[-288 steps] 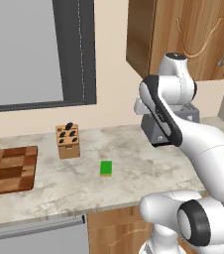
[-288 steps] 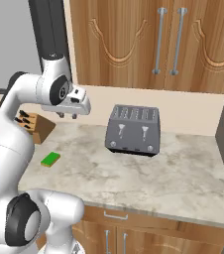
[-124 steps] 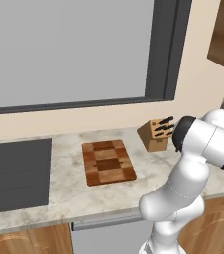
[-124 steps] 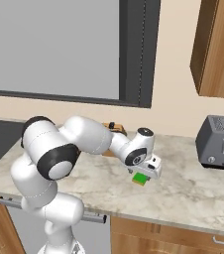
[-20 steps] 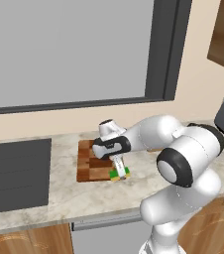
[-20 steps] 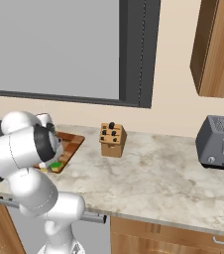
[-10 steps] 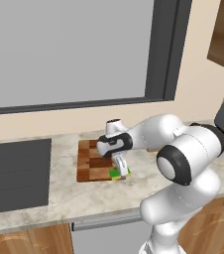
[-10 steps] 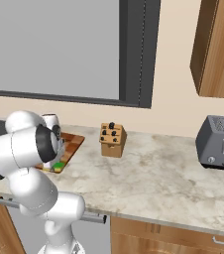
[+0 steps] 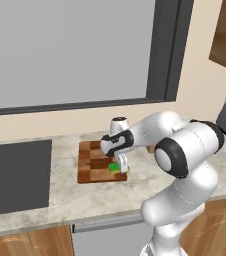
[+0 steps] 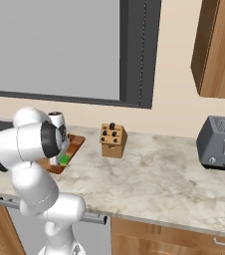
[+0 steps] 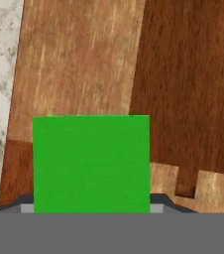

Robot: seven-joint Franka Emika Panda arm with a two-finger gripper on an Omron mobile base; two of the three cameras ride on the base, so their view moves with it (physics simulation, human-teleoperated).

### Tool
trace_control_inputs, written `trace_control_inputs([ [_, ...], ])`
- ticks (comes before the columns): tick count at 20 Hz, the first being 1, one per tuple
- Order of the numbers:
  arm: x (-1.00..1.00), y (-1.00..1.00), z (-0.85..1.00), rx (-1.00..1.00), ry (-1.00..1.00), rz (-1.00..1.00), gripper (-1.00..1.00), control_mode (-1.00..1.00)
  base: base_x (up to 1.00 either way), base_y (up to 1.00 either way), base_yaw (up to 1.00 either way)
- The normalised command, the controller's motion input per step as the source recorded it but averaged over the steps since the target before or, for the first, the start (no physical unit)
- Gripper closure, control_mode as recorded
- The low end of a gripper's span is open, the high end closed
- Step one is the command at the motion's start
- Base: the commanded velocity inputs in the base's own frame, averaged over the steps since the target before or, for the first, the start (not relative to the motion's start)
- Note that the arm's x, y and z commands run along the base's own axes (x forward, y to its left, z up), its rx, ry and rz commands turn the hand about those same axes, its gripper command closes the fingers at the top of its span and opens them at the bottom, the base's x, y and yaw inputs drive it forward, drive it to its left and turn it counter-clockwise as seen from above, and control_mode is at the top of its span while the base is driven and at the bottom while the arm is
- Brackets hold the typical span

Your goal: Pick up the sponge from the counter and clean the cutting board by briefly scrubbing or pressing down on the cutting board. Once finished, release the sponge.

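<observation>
The checkered wooden cutting board point(image 9: 90, 162) lies on the marbled counter point(image 9: 60, 196). My gripper point(image 9: 119, 167) points down at the board's near right corner and is shut on the green sponge point(image 9: 115, 168), which rests against the wood. From the right base view the sponge point(image 10: 63, 160) peeks out below the hand point(image 10: 61, 157) at the near end of the cutting board point(image 10: 74, 144). In the hand view the sponge's green face point(image 11: 91, 163) sits between the fingers, which show at both its sides, with cutting board point(image 11: 183, 99) behind it and a strip of counter point(image 11: 0, 74) at the left.
A dark cooktop panel point(image 9: 15, 177) lies left of the board. A tan knife block point(image 10: 113, 140) stands right of the board, and a grey toaster point(image 10: 220, 143) stands further right. A large window runs along the back wall.
Over the last second the hand has slid slightly away from the board's near edge toward the back with the sponge still in it. The board and base have not moved.
</observation>
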Motion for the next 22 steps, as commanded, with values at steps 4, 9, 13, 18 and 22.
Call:
trace_control_inputs([
  [4,0.79,0.0,-0.02,0.08,-0.01,0.0,1.0,-1.0,0.0,0.0,0.0],
  [9,0.88,0.0,-0.02,0.09,0.0,0.0,1.0,-1.0,0.0,0.0,0.0],
  [13,0.84,0.0,-0.02,0.06,0.0,0.0,1.0,-1.0,0.0,0.0,0.0],
  [18,0.76,0.0,-0.05,0.03,0.0,0.0,1.0,-1.0,0.0,0.0,0.0],
  [22,0.59,0.09,-0.08,0.0,0.0,0.0,1.0,-1.0,0.0,0.0,0.0],
])
